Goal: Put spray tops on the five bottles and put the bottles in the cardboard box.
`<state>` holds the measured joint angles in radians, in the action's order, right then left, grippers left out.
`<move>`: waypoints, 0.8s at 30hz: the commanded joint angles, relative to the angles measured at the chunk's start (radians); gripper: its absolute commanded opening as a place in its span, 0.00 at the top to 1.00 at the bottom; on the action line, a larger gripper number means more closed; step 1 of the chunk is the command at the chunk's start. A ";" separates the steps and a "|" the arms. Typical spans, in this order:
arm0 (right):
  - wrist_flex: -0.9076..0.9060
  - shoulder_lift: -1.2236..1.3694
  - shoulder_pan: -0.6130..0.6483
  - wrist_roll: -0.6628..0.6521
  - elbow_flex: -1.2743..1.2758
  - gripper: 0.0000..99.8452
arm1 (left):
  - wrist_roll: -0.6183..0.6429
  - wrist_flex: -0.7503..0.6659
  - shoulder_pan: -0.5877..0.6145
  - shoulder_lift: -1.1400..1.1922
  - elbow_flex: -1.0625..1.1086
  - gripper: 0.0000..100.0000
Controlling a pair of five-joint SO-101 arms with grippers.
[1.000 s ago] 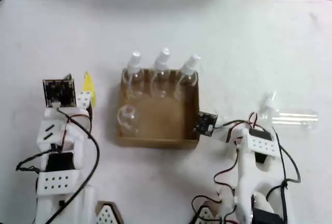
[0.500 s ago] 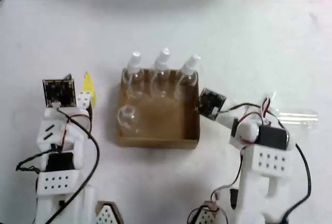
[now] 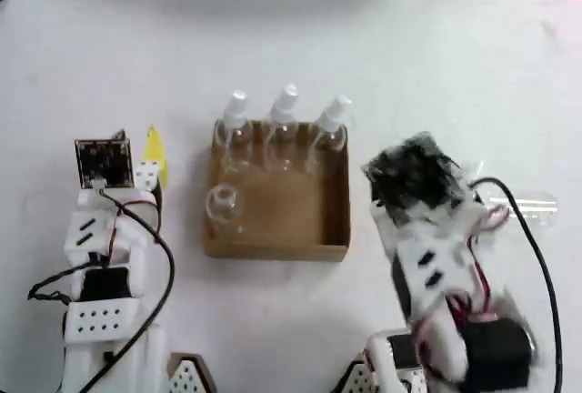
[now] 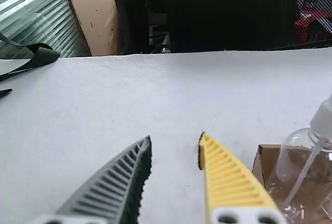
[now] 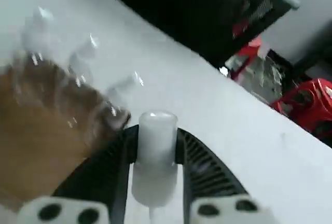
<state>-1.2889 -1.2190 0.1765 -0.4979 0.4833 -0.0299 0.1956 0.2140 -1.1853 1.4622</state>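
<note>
Watching the feeds from my station, I see the right claw (image 5: 154,131) clamped on a white spray top (image 5: 154,154), which stands upright between its two dark fingers (image 5: 111,169). The cardboard box (image 3: 273,249) sits just to the left of that claw. Beyond the fingertips, its brown floor and the bottles in it are a blur (I cannot pick out detail there).

Inside the box, three capped bottles (image 3: 235,134) (image 3: 284,129) (image 3: 329,131) stand in a row along the wall farthest from both claws. One uncapped bottle (image 3: 223,206) stands upright by the wall on the side of the left claw (image 4: 174,146). A fifth bottle (image 3: 529,204) lies on its side on the table (image 3: 409,56), to the right of the right claw and partly hidden by that arm.

The left claw is open at a moderate width, its grey finger (image 4: 116,182) and yellow finger (image 4: 228,182) apart over the white table. Just beyond the yellow finger, on its side, are a corner of the box and one capped bottle.
</note>
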 commanded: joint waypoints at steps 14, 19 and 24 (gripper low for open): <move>0.567 0.002 0.423 0.465 0.046 0.98 | -0.002 -0.031 0.008 -0.021 -0.006 0.85; 0.716 0.004 0.424 0.629 0.112 0.98 | 0.006 -0.055 0.054 -0.021 -0.005 0.85; 0.892 0.101 0.476 0.649 0.204 0.98 | 0.008 -0.087 0.077 -0.018 0.002 0.85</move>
<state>-0.5294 -1.2037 0.6045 0.1343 0.6506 -0.0299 0.1465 0.2785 -1.1853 1.4714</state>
